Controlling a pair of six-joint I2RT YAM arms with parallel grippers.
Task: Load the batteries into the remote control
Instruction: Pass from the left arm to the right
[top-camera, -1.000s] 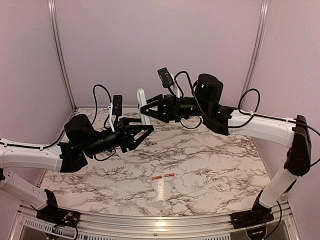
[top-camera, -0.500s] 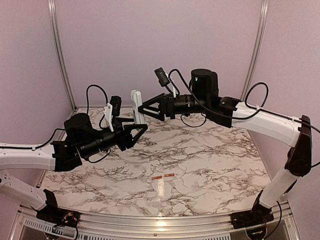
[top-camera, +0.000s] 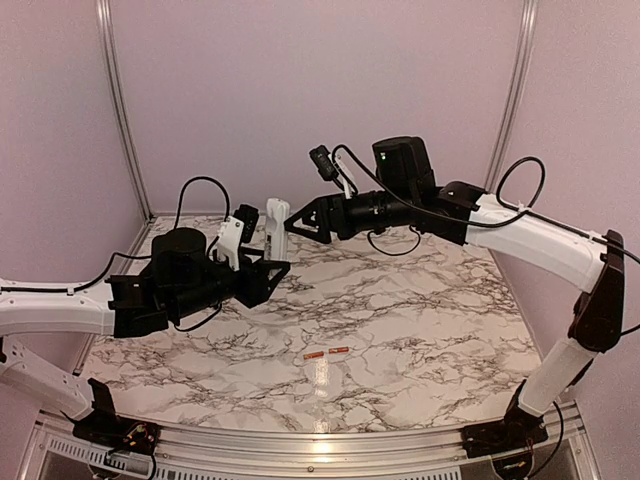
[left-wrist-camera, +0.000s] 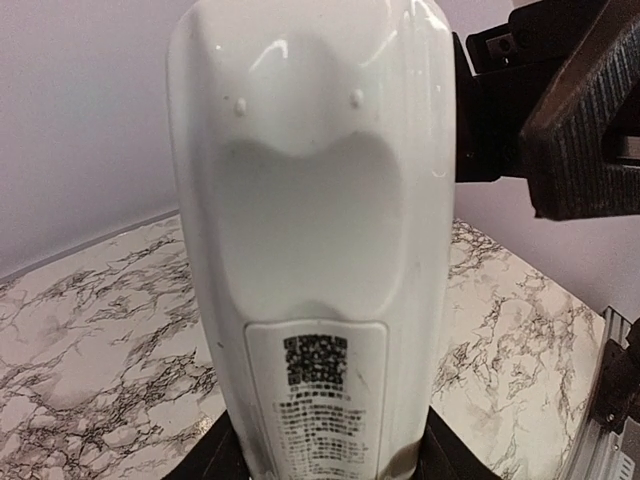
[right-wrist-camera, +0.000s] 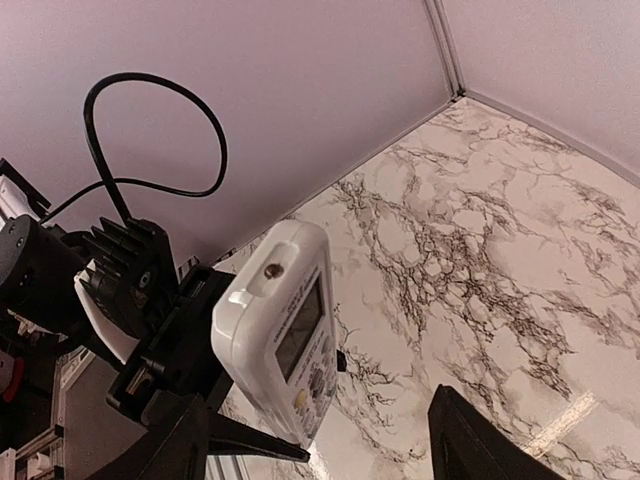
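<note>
1. The left gripper (top-camera: 268, 268) is clamped on the lower end of the remote control (top-camera: 276, 228). It holds the remote upright in the air over the far-left part of the worktop (top-camera: 420, 320).
2. The right gripper (top-camera: 296, 222) hangs just beside the remote's upper end, jaws apart and nothing in them.
3. The remote's back (a printed label (left-wrist-camera: 315, 365) low down) faces the left wrist. I see no open compartment there, so I'd judge the recess is not yet exposed.
4. Both batteries (top-camera: 327, 353) lie close together, roughly in a line, near the middle of the worktop's near edge, well apart from either gripper.
5. By my reckoning, loading hasn't begun. Opening the back, fetching each battery and seating it are all left.
</note>
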